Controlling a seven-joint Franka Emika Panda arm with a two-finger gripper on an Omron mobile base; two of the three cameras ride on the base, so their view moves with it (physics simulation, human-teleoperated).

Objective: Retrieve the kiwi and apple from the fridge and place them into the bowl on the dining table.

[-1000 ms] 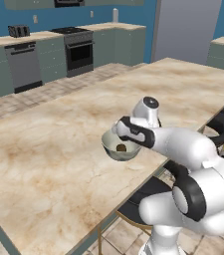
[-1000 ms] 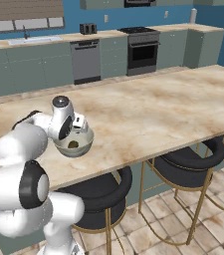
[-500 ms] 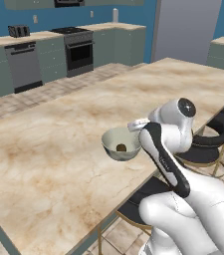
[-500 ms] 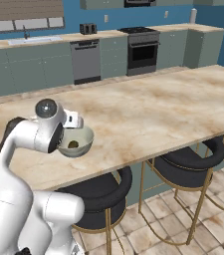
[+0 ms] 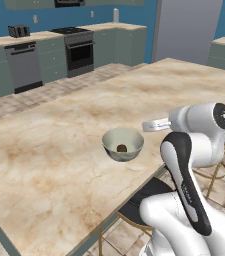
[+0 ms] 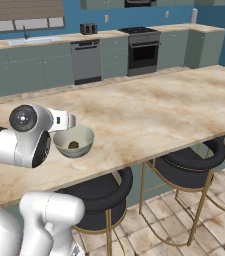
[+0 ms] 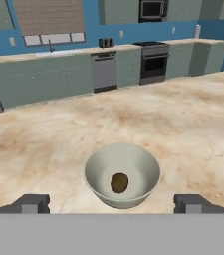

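Hovering gripper (image 7: 111,203) spread wide and empty, near side of bowl (image 7: 122,175), kiwi (image 7: 119,183) inside.

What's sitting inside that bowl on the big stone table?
Inside the bowl lies one small brown oval fruit, the kiwi, resting on the bottom. No red apple is in it. The near wall hides nothing much from the hand view; whatever lies beneath the bowl on the dining table is covered.
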